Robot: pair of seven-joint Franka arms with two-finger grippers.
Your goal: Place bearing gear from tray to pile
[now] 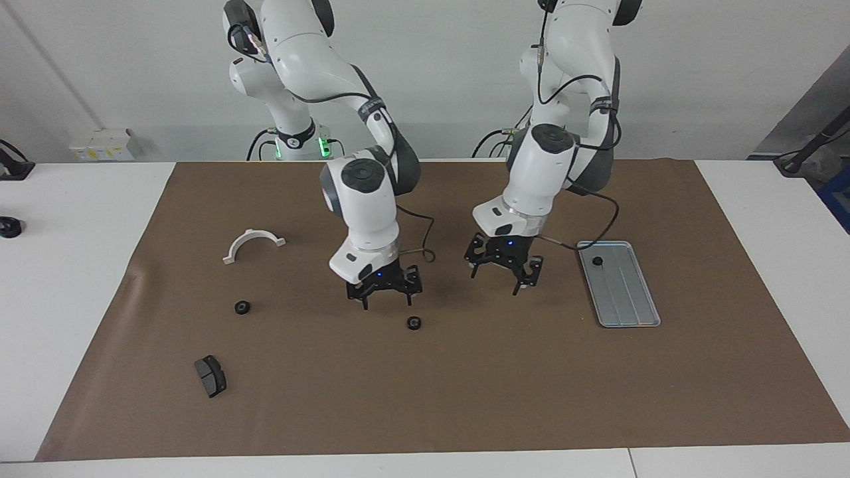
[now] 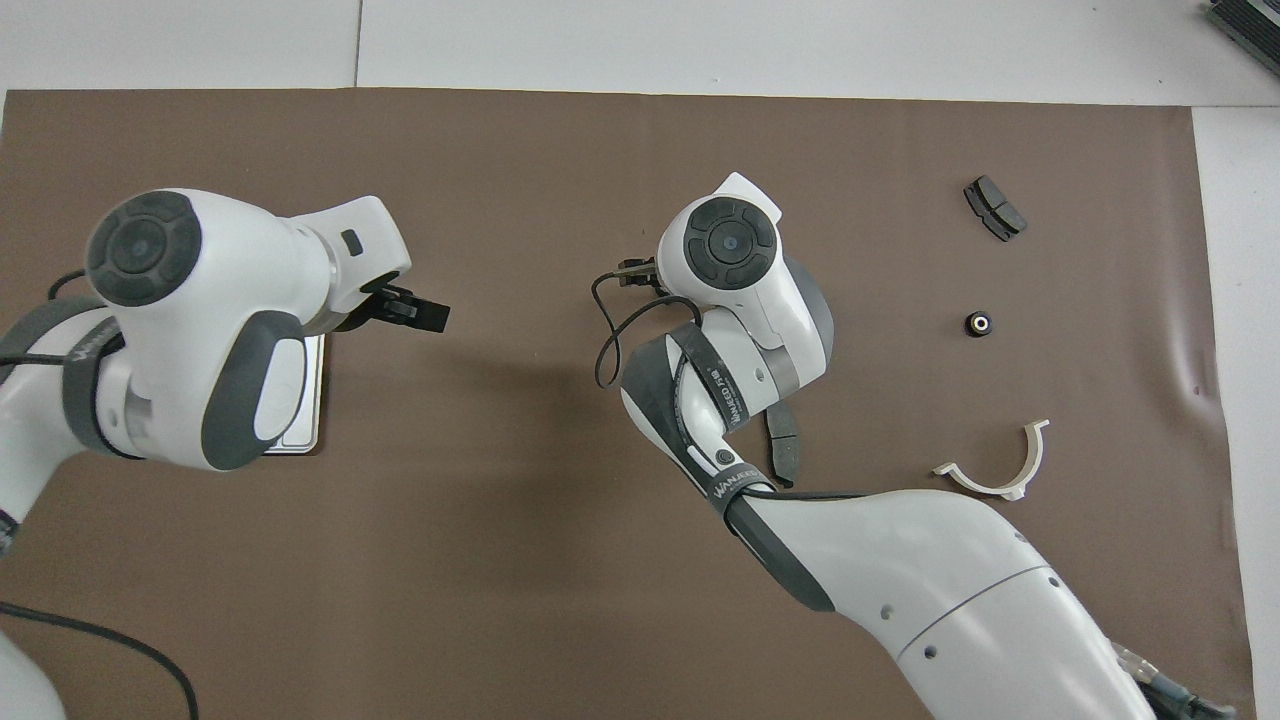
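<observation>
We see even, bright overhead light on the brown mat (image 1: 465, 398), soft short shadows pooled under both arms near the tray (image 1: 621, 284), faint sheen on its metal, both views sharp throughout.
</observation>
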